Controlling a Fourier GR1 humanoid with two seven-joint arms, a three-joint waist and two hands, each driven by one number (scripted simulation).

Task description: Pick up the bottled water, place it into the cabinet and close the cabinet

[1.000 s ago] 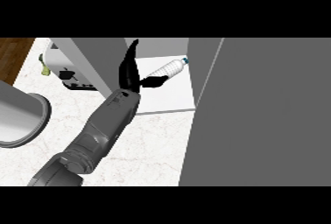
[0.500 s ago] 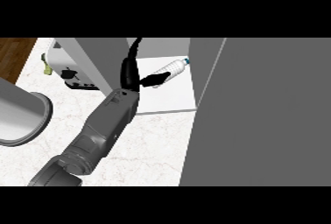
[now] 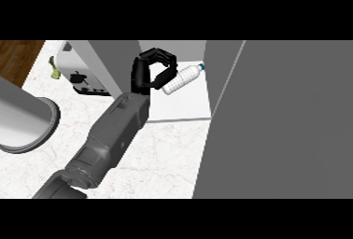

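The bottled water [image 3: 180, 78], clear with a blue cap, lies tilted on the white shelf [image 3: 183, 105] inside the open cabinet, cap pointing up and right. My left hand [image 3: 153, 67] is just left of the bottle's base. Its fingers are curled into a ring with nothing inside, and the thumb's tip sits close to the bottle's lower end. The grey forearm [image 3: 114, 128] runs down to the lower left. The right hand shows nowhere.
The cabinet's grey door [image 3: 283, 121] stands open and fills the right side. A white toaster [image 3: 82, 77] stands left of the cabinet's side wall [image 3: 110, 58], with a small yellow-green thing [image 3: 53, 68] beyond it. A large grey round vessel [image 3: 24, 122] sits at the left edge.
The left hand's fingers were straight and pointing up; now they are curled over. The bottle stays lying on the shelf in nearly the same place.
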